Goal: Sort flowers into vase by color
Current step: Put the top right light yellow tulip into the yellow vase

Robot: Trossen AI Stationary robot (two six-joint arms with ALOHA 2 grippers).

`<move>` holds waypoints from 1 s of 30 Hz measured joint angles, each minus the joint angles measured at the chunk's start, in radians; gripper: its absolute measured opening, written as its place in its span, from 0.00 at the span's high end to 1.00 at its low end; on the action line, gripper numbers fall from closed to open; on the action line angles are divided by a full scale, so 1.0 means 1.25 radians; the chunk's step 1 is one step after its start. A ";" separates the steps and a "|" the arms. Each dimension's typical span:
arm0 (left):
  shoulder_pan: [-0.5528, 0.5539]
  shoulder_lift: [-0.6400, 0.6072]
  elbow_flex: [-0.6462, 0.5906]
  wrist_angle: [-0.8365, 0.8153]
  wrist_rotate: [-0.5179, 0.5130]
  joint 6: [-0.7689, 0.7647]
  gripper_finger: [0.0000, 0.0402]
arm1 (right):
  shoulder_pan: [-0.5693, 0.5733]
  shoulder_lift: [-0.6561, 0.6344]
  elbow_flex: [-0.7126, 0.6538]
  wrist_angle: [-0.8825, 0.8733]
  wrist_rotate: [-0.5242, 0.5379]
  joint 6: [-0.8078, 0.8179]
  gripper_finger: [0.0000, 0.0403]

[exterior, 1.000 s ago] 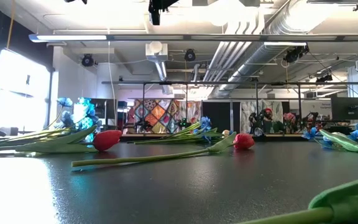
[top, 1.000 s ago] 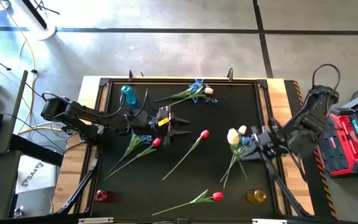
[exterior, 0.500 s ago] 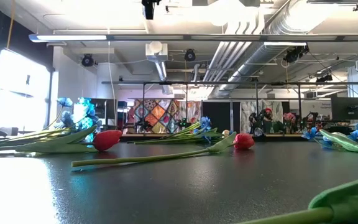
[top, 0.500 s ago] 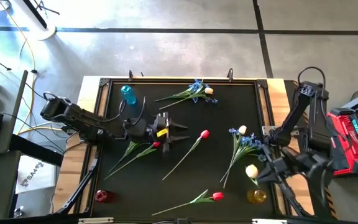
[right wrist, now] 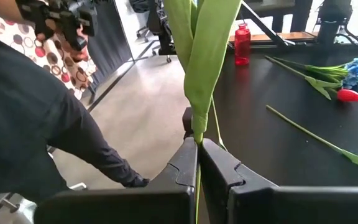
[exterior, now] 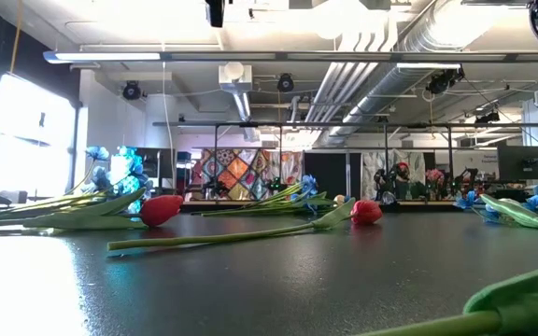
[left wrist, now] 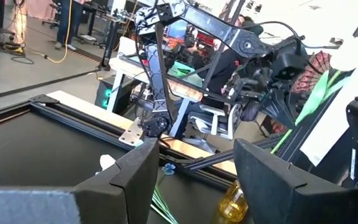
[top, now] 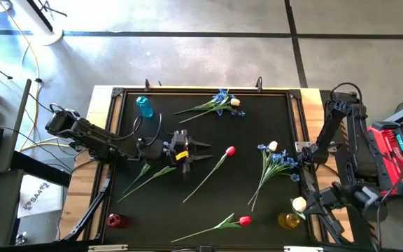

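Note:
My right gripper (top: 312, 206) is at the table's near right corner, shut on a pale yellow tulip whose blossom (top: 299, 204) hangs just beyond the yellow vase (top: 288, 221). My left gripper (top: 200, 149) hovers open over the table's middle left, nothing between its fingers (left wrist: 194, 180). One red tulip (top: 229, 150) lies at the centre, another (top: 244, 221) by the near edge. Blue sprays, each with a pale tulip, lie at the far edge (top: 220, 100) and at the right (top: 275, 158). More stems (top: 149, 171) lie below my left arm. My right gripper pinches the yellow tulip's green stem, with a leaf wrapped about it (right wrist: 197, 132), between its two shut fingers (right wrist: 182, 163). The tulip is lifted clear of the table and tilted, its blossom (left wrist: 353, 50) higher than the rest of the stem (left wrist: 312, 93).
A blue vase (top: 143, 106) stands at the far left and a red vase (top: 115, 221) at the near left corner. A person in dark clothing (right wrist: 30, 124) stands beyond the table's near edge. The table's raised frame (top: 201, 89) runs round the black top.
My right gripper has swung from the flowers at the right toward the near right corner and sunk, carrying the yellow tulip clear of the table to beside the yellow vase. My left gripper has drifted a little toward the near edge, still open.

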 joint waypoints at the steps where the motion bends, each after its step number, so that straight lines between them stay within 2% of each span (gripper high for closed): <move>1: 0.000 0.000 0.000 0.000 -0.002 0.000 0.51 | 0.000 0.009 0.000 0.000 0.001 0.001 1.00; 9: 0.000 -0.001 0.000 -0.035 -0.012 0.000 0.51 | 0.000 0.050 0.000 -0.003 0.048 0.003 1.00; 13: 0.000 -0.001 0.000 -0.040 -0.017 0.000 0.51 | -0.001 0.056 0.000 -0.023 0.042 0.057 1.00; 19: 0.000 -0.001 0.000 -0.041 -0.018 -0.009 0.51 | -0.001 0.060 0.000 -0.126 -0.040 0.210 0.99; 25: 0.000 -0.001 0.000 -0.061 -0.018 -0.014 0.51 | -0.001 0.060 0.000 -0.147 -0.078 0.259 0.86; 30: 0.000 -0.001 0.000 -0.097 -0.019 -0.018 0.51 | -0.001 0.056 0.000 -0.162 -0.169 0.352 0.79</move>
